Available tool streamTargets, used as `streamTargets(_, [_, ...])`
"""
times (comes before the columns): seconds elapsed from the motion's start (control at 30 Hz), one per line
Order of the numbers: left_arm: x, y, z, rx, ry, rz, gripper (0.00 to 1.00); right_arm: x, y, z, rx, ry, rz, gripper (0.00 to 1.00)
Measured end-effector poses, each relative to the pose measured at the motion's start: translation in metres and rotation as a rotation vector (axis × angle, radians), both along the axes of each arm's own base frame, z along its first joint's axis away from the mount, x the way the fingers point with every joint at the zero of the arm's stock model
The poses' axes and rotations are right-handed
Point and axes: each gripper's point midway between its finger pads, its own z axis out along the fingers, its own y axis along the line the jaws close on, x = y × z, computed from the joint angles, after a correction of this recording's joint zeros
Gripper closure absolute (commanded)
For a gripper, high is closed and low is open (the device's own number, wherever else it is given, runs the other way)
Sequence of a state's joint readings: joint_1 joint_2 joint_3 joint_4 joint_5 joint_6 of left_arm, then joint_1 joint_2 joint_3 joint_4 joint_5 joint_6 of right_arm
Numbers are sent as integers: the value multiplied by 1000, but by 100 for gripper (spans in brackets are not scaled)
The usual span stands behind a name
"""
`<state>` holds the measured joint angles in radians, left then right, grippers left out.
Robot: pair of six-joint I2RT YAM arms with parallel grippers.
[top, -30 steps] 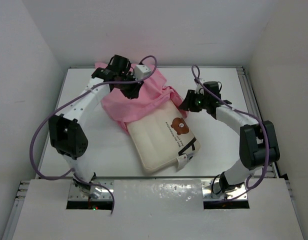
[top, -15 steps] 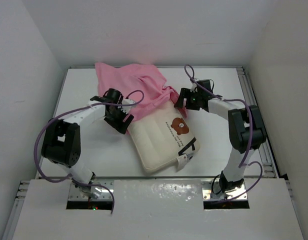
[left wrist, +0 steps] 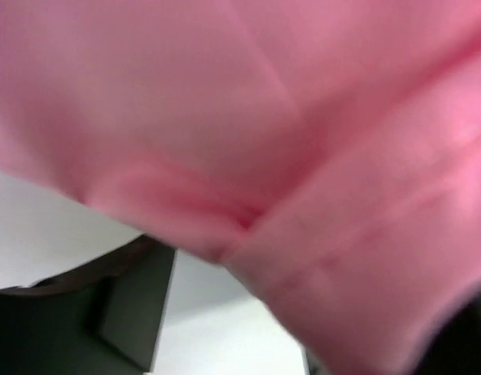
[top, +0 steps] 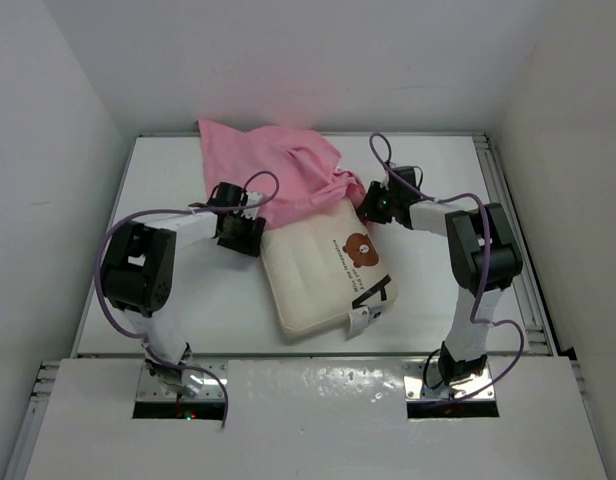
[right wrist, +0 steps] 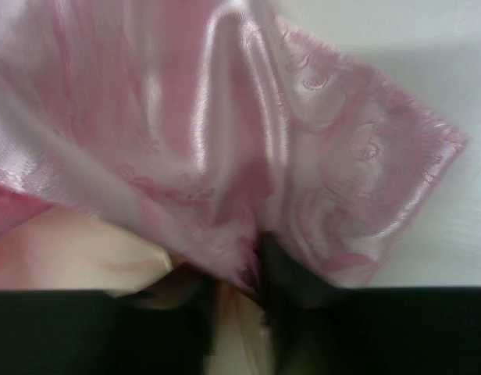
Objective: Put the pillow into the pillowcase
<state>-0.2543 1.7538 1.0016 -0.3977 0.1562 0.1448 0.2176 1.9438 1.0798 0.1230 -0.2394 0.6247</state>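
Observation:
The cream pillow lies slanted at the middle of the table, its bear patch facing up. The pink pillowcase is bunched behind it and overlaps its far end. My left gripper sits low at the pillow's far left corner. In the left wrist view blurred pillowcase fills the frame, and one dark finger stands well apart from the other with white table between. My right gripper is at the far right corner, where shiny pillowcase is pinched between its jaws beside the pillow.
White walls close in the table at the back and on both sides. A metal rail runs along the right edge. Purple cables loop off both arms, and the arm bases stand at the near edge.
My left arm has swung from the back of the pillowcase down to the pillow's far left corner. The pillowcase now lies flatter toward the back. The right gripper has moved lower.

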Motion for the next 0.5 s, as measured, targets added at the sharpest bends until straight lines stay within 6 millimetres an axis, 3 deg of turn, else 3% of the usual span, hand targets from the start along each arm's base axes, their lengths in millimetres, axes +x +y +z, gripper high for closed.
streamTargets(0.07, [10, -8, 1, -50, -19, 20, 68, -8, 4, -8, 19, 26, 0, 95])
streamTargets(0.13, [15, -18, 2, -112, -24, 21, 100, -18, 5, -13, 32, 48, 5, 100])
streamTargets(0.23, [14, -26, 5, -181, -7, 13, 100, -40, 5, -16, 45, 89, 27, 100])
streamTargets(0.33, [17, -26, 18, -242, 0, 11, 100, -59, 7, 3, 62, 103, 74, 100])
streamTargets(0.43, [35, -14, 48, -251, -25, 8, 100, -64, 12, 46, 108, 48, 121, 100])
streamTargets(0.5, [58, -4, 83, -244, -87, -13, 100, -58, 16, 86, 155, -10, 149, 100])
